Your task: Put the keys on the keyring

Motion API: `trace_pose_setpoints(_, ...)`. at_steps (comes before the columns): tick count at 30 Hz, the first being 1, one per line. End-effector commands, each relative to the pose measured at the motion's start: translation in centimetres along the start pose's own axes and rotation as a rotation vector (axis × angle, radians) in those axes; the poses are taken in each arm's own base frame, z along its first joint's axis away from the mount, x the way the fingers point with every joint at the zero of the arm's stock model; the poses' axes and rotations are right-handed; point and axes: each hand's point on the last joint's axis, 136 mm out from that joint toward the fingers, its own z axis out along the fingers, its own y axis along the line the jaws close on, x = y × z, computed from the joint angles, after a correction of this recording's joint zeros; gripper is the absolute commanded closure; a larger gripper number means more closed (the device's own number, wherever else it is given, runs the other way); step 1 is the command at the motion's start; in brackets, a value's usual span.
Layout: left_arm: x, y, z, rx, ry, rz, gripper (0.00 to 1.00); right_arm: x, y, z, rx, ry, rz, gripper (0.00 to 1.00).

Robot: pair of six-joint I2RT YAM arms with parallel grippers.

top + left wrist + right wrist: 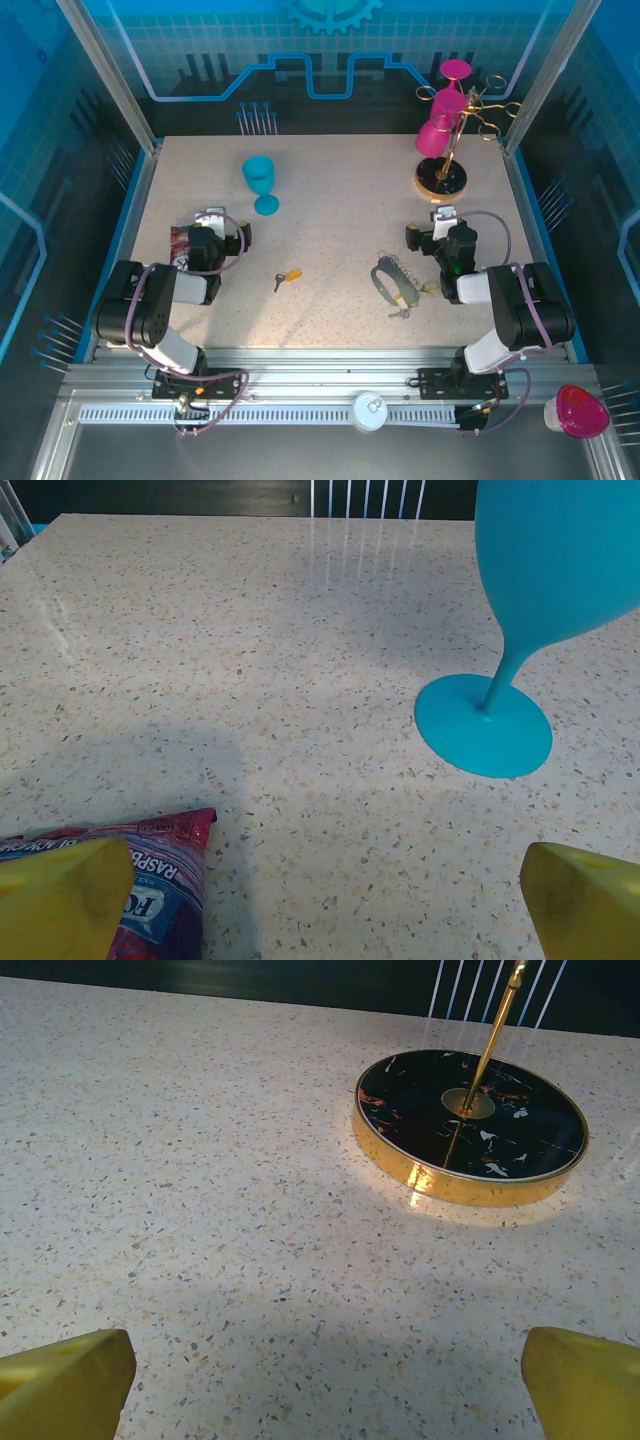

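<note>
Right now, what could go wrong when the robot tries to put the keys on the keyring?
1. The key lies flat and is tiny, so it might get pushed away rather than grabbed.
2. The left gripper sits close to the blue goblet; a swing could tip it.
3. The keyring looks floppy, so threading may miss.

A round black base (500, 1150) with a gold rim sits upper right on the speckled table (200, 1160). A thin gold pole (492, 1040) stands in its middle. Yellow fingers (70, 1380) sit wide apart in the bottom corners.
</note>
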Motion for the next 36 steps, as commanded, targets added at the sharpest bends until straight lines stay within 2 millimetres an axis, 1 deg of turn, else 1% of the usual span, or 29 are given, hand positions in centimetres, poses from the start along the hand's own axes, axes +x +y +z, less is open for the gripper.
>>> trace_pose_setpoints(1,-1.3,-0.2,0.0,0.018,-0.032,-0.026,0.0,-1.2,-0.2,0.1,0.012,-0.03,0.0,0.0)
trace_pose_setpoints(26,-1.4,-0.1,0.0,0.035,-0.029,-0.038,0.01,-1.3,-0.2,0.1,0.008,-0.032,0.003,0.0)
trace_pose_setpoints(27,-1.5,-0.2,0.0,0.04,-0.034,-0.034,0.01,-1.5,-0.1,0.0,0.005,-0.04,-0.002,0.0)
trace_pose_setpoints(29,-2.3,-0.6,-0.9,0.066,-0.054,-0.025,0.01,-2.7,0.1,-0.7,0.0,-0.052,-0.017,0.0)
trace_pose_setpoints(32,-3.9,0.0,-2.3,0.031,-0.066,-0.039,0.01,-5.1,-0.3,-1.9,0.035,-0.031,-0.015,0.0)
trace_pose_setpoints(34,-5.4,0.1,-3.5,0.024,-0.091,-0.048,0.01,-6.2,-0.7,-2.8,0.069,-0.015,0.001,0.0)
trace_pose_setpoints(36,-6.3,0.1,-4.5,0.027,-0.1,-0.073,0.01,-7.0,-1.0,-3.7,0.101,-0.001,0.042,0.02)
